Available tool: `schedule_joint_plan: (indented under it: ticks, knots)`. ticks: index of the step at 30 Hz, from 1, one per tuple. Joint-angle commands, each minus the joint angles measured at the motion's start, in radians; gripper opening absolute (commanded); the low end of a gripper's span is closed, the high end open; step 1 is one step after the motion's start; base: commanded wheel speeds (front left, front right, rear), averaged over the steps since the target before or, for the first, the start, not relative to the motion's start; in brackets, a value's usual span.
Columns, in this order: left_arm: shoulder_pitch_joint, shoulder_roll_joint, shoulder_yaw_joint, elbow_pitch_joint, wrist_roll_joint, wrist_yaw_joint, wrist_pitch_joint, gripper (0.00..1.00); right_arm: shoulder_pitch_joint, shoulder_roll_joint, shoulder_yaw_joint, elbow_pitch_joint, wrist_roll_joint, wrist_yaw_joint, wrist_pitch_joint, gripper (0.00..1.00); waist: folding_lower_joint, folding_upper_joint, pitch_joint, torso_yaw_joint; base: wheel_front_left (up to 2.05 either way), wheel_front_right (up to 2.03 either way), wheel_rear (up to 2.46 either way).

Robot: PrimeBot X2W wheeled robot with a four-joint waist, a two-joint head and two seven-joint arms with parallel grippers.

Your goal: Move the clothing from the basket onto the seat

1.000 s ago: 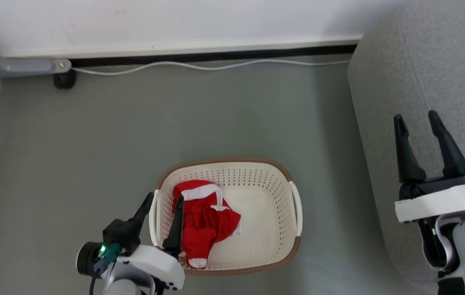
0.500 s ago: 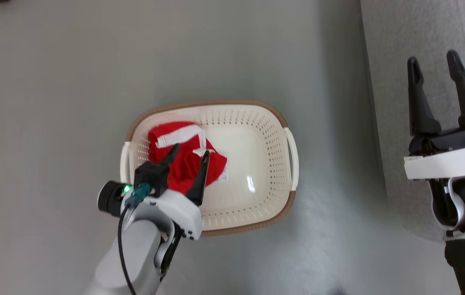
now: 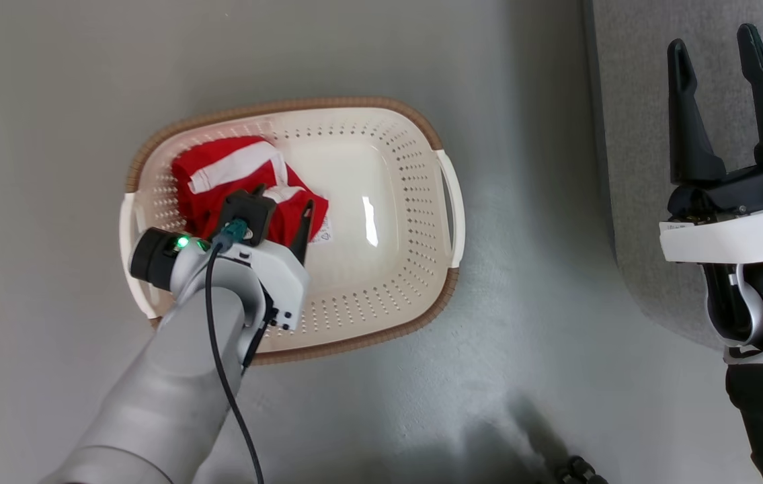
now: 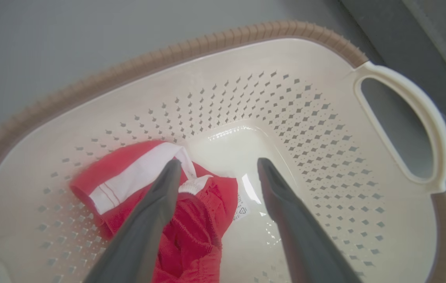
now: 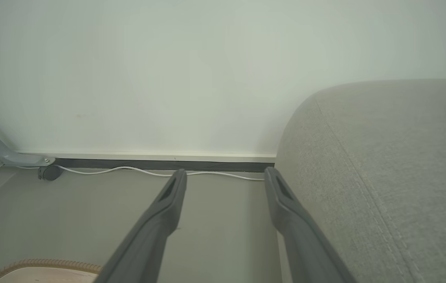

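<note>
The clothing [image 3: 220,168], a crumpled red garment with white bands, is seen inside the basket [image 3: 394,202], bunched against the basket's left end in the head view and resting on its floor; a small white label is noted at the garment's right edge. In the left wrist view the clothing [image 4: 199,220] occupies the lower left of the basket [image 4: 325,129], and the remainder of the floor is bare and glossy. The left claw [image 3: 284,202] is lowered into the basket with its fingers spread wide and nothing gripped. In the left wrist view of the left claw [image 4: 218,163], one finger is seen over the white band and the other over bare plastic; contact with the fabric cannot be confirmed. The basket stands on the grey floor [image 3: 52,101], left of centre of the frame. The seat [image 3: 630,134] is found at the upper right, apart from the basket. The right claw [image 3: 712,40] is held over the seat's edge, fingers parted and empty.
</note>
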Motion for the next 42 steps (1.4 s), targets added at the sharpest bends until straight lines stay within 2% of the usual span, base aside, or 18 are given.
schedule_joint_plan:
  ticks: [1, 7, 18, 25, 29, 30, 31, 36, 42]
  knots:
    - [-0.021, 0.010, -0.001, 0.025, -0.010, 0.010, 0.013, 1.00, 0.012, 0.000, 0.015, -0.030, 0.005, 0.003, -0.011, 1.00, 0.0000, 0.0000, 0.029, -0.020, 0.00, 0.00, 0.00]
    - [-0.093, 0.010, -0.104, 0.142, -0.008, 0.018, 0.147, 1.00, 0.009, 0.013, 0.018, -0.033, 0.004, 0.003, -0.011, 1.00, 0.0000, 0.0000, 0.059, -0.028, 0.00, 0.00, 0.00]
    - [-0.131, 0.010, -0.246, 0.202, 0.005, -0.001, 0.376, 1.00, 0.006, 0.021, 0.026, -0.036, 0.004, 0.003, -0.011, 1.00, 0.0000, 0.0000, 0.076, -0.032, 0.00, 0.00, 0.00]
    - [-0.157, 0.010, -0.330, 0.224, 0.050, -0.013, 0.475, 1.00, 0.005, 0.028, 0.029, -0.036, 0.005, 0.003, -0.011, 1.00, 0.0000, 0.0000, 0.090, -0.036, 0.00, 0.00, 0.00]
    - [-0.156, 0.011, -0.341, 0.233, 0.049, -0.032, 0.503, 1.00, 0.002, 0.033, 0.029, -0.034, 0.006, 0.003, -0.011, 1.00, 0.0000, 0.0000, 0.089, -0.039, 0.00, 0.00, 0.00]
    - [-0.155, 0.012, -0.341, 0.234, 0.047, -0.036, 0.502, 0.72, 0.001, 0.034, 0.028, -0.034, 0.007, 0.003, -0.011, 1.00, 0.0000, 0.0000, 0.088, -0.039, 0.00, 0.00, 0.00]
    - [-0.155, 0.012, -0.343, 0.235, 0.047, -0.038, 0.495, 0.00, -0.001, 0.035, 0.027, -0.033, 0.007, 0.003, -0.011, 1.00, 0.0000, 0.0000, 0.087, -0.040, 0.00, 0.00, 0.00]
    - [-0.131, 0.012, -0.352, 0.238, 0.038, -0.071, 0.485, 0.00, -0.008, 0.045, 0.027, -0.025, 0.011, 0.003, -0.011, 1.00, 0.0000, 0.0000, 0.060, -0.040, 0.00, 0.00, 0.00]
    - [-0.107, 0.012, -0.352, 0.240, 0.023, -0.079, 0.423, 0.00, -0.010, 0.053, 0.031, -0.013, 0.020, 0.003, -0.011, 1.00, 0.0000, 0.0000, -0.002, -0.037, 0.00, 0.00, 0.00]
